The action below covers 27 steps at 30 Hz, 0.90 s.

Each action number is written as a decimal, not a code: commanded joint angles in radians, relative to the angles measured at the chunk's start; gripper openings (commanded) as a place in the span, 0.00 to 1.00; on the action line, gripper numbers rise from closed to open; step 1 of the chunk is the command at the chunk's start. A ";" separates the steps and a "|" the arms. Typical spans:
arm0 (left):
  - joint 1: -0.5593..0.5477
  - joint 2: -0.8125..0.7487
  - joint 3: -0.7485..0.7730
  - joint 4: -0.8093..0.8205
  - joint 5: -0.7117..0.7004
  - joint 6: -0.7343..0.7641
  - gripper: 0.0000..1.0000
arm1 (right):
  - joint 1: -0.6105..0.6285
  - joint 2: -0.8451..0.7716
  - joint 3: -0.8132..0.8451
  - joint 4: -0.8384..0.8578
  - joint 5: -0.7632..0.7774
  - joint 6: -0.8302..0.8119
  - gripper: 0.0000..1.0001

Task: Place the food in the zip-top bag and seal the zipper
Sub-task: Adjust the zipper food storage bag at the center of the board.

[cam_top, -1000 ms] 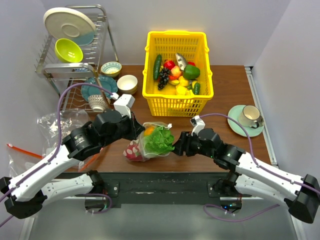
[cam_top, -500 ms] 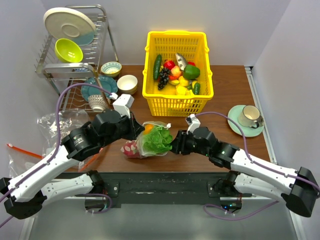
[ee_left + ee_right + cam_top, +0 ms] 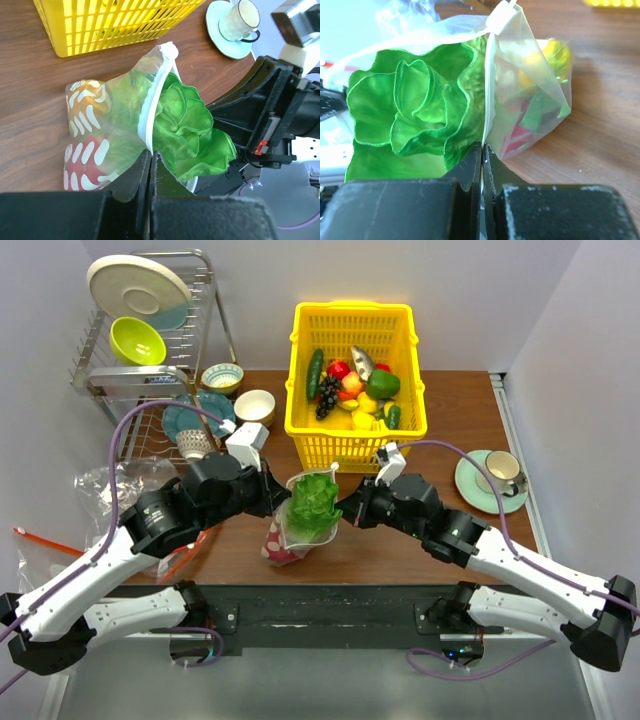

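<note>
since a second back the bag had come up off its side, and my right arm had swung in toward the basket with it.

my left gripper had its jaws pressed together, pinching the thin whitish press-seal zipper on one side of the mouth. my right gripper was likewise clamped on the opposite lip, no gap showing between the fingers. between the two pinches hung the clear plastic zip-top bag printed with white dots, mouth up, over the brown wooden table. i could not tell whether its bottom touched the wood.

a leafy green toy lettuce stood half out of the mouth, spreading the lips apart. deeper inside sat a pink-red dragon fruit and a yellow piece.

i judged the film light, soft and slippery, apt to crumple or slide. the thicker zipper edge was the surer place to hold, as i did. the lettuce looked stiff and bulky, and while it stuck out the strip could not close. it wanted settling lower first.

just behind the bag stood the yellow slatted plastic basket of other toy produce.
</note>
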 commanded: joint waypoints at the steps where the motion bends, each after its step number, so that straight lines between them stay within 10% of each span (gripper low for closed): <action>1: 0.001 -0.021 0.054 0.054 0.004 0.002 0.00 | 0.004 0.015 0.130 -0.057 0.071 -0.060 0.00; 27: 0.001 -0.055 -0.066 0.120 -0.028 -0.012 0.00 | 0.006 0.098 0.457 -0.450 0.075 -0.217 0.00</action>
